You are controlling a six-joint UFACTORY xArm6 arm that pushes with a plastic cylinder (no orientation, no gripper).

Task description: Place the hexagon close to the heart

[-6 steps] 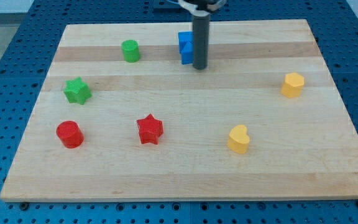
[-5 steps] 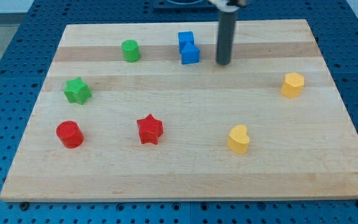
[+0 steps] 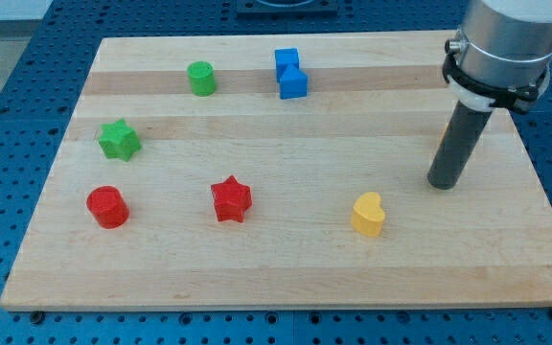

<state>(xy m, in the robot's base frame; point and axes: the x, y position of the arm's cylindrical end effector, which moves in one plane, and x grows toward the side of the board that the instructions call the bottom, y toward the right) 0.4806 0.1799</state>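
Observation:
The yellow heart (image 3: 368, 215) lies on the wooden board (image 3: 286, 268) at the lower right of middle. The yellow hexagon (image 3: 440, 134) sits near the right edge, almost all hidden behind my rod; only a thin orange-yellow sliver shows at the rod's left side. My tip (image 3: 443, 183) rests on the board just below the hexagon and up and to the right of the heart. I cannot tell if the rod touches the hexagon.
Two blue blocks (image 3: 290, 73) sit together at the top middle, with a green cylinder (image 3: 200, 78) to their left. A green star (image 3: 119, 140), a red cylinder (image 3: 107, 206) and a red star (image 3: 230, 199) lie on the left half.
My rod has swept from beside the blue blocks at the top middle to the right and down, and now stands in front of the yellow hexagon. No block has visibly moved.

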